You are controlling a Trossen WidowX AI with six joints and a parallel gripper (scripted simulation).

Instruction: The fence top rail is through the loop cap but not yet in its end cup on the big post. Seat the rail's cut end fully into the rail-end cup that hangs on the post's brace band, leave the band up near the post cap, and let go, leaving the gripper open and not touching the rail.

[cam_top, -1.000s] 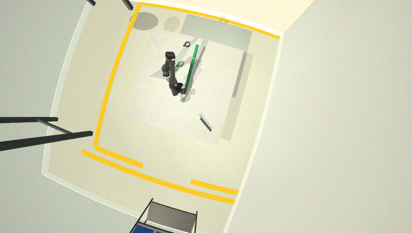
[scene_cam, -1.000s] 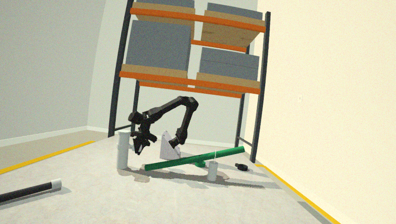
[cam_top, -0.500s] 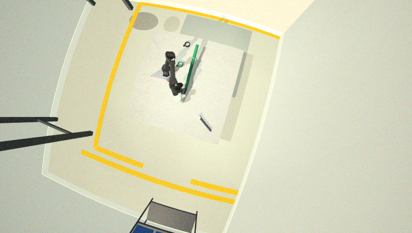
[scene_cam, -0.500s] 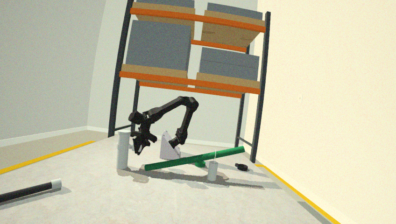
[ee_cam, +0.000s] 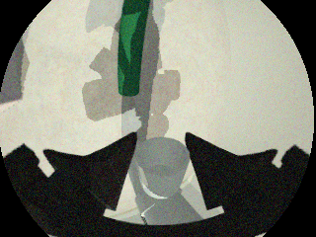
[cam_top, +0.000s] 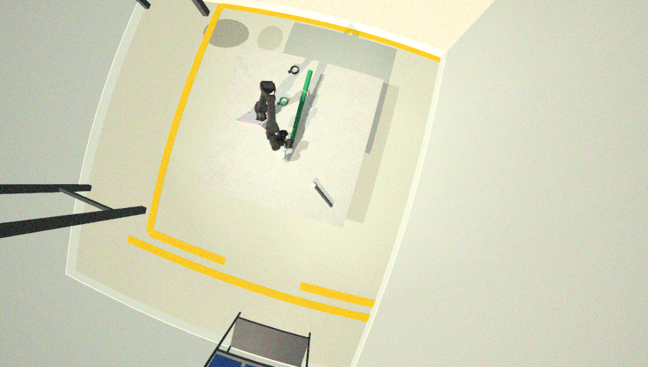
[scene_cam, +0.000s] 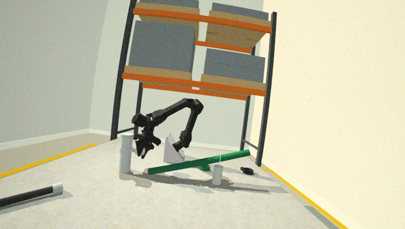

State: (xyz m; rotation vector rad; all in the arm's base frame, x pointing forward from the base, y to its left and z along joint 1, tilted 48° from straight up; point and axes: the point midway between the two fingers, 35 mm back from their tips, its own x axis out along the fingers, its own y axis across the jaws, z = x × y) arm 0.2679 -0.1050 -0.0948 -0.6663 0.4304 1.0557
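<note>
The green rail point(cam_top: 300, 106) point(scene_cam: 184, 165) point(ee_cam: 131, 49) slants through the loop cap point(scene_cam: 219, 159) on the short post point(scene_cam: 217, 175). Its lower end is down at or near the floor, clear of the cup and the fingers. The white big post point(scene_cam: 124, 161) stands upright, with its cap point(scene_cam: 126, 135) on top and the brace band point(scene_cam: 124, 148) on its upper part. My gripper point(scene_cam: 141, 154) point(ee_cam: 161, 136) is beside the post, partly open. The grey rail-end cup point(ee_cam: 162, 173) stands between the fingers, with narrow gaps showing. How it joins the band is hidden.
A green ring point(cam_top: 279, 102) point(scene_cam: 204, 167) and a black ring point(cam_top: 294, 73) point(scene_cam: 248, 171) lie on the floor near the rail. A black bar with a white end point(cam_top: 323, 195) point(scene_cam: 28, 195) lies apart. My arm's wedge base point(scene_cam: 172, 151) is behind the rail, before a tall rack point(scene_cam: 196, 82).
</note>
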